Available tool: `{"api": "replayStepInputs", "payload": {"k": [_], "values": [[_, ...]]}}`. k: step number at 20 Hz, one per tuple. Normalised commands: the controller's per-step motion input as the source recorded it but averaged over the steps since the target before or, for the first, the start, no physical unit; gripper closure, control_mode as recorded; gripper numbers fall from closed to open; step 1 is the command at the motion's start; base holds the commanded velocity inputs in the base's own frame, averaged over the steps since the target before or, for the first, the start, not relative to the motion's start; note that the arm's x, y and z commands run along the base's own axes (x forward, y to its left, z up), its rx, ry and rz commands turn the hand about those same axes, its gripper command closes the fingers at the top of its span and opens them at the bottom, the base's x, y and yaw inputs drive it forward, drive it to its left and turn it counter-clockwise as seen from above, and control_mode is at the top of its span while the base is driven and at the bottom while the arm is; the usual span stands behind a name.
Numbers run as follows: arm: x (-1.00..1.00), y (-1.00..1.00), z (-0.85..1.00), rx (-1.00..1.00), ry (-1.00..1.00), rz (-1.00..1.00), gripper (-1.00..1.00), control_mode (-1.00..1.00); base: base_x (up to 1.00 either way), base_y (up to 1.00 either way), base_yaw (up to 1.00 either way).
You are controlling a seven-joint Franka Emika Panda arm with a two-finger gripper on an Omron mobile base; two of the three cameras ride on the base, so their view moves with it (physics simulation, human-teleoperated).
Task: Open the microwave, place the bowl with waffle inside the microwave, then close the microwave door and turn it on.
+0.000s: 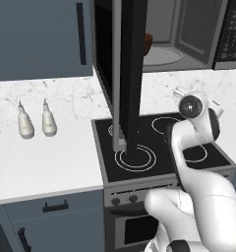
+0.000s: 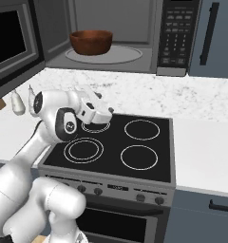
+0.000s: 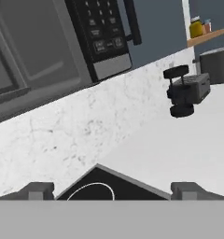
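Microwave door [image 1: 127, 74] open, bowl [image 2: 91, 42] sits on the turntable [image 2: 106, 54]. Gripper [image 2: 102, 114] spread, empty, over the stove [image 2: 135, 152]. Left: shut door, start via keypad [image 2: 176, 33].

arm [image 2: 49, 118]: folded, elbow bent, wrist low and pulled back | gripper [image 2: 102, 115]: level, pointing forward | fingers [image 3: 37, 190]: spread wide apart, nothing between them

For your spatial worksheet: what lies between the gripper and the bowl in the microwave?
In the right base view, only marbled backsplash wall and the microwave sill separate the gripper from the bowl.
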Motion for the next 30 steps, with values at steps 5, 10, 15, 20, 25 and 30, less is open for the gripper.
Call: {"api": "replayStepInputs", "payload": {"k": [5,10,15,20,25,30], "values": [[0.04,-0.01,-0.26,-0.10,0.00,-0.17,1.00,-1.00,0.00,0.00,0.00],[0.04,0.21,-0.23,-0.03,-0.01,-0.15,1.00,-1.00,0.00,0.00,0.00],[0.02,0.56,-0.09,0.00,-0.08,-0.12,1.00,-1.00,0.00,0.00,0.00],[0.00,0.77,-0.03,0.00,-0.15,-0.07,1.00,-1.00,0.00,0.00,0.00],[-0.15,0.84,0.00,0.02,-0.24,-0.05,1.00,-1.00,0.00,0.00,0.00],[-0.03,0.80,0.00,0.00,-0.20,-0.07,1.00,-1.00,0.00,0.00,0.00]]}}
